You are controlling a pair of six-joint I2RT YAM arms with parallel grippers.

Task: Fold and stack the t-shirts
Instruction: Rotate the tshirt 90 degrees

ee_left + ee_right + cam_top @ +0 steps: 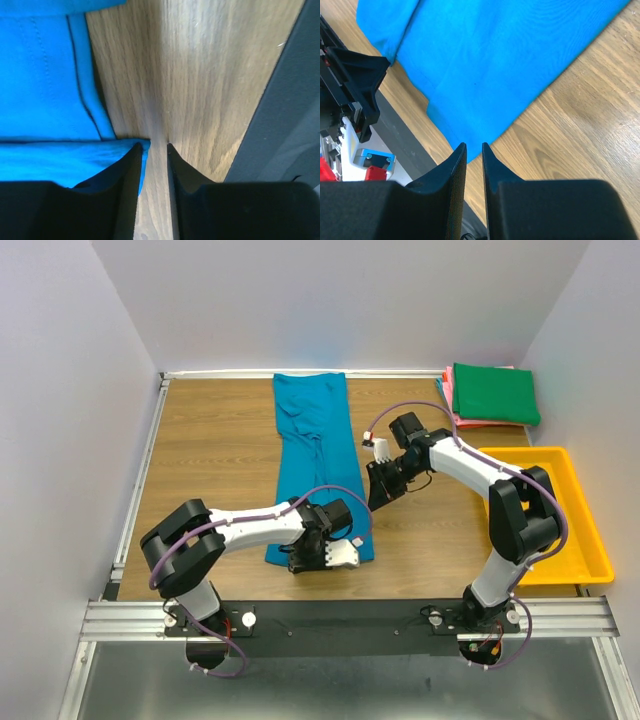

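Both arms low, jaws near-closed

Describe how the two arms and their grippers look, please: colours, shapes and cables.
Both arms have white link shells and bulky black joints, with a purple cable looping along each. The left gripper and right gripper are black; their fingers taper to narrow tips.

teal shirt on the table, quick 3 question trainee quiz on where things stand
1. True or false: the teal shirt lies in a long strip from the table's far edge toward the arms.
2. Which shirt tops the folded pile at the far right corner? A) pink B) dark green C) teal
3. Fill in: the left gripper sits at the shirt's near ____ corner.

Key
1. True.
2. B: the dark green shirt tops the pile, pink cloth showing beneath it.
3. Left; the jaws are nearly shut, with the cloth's edge at one finger. The right gripper is also nearly closed at the shirt's right edge.
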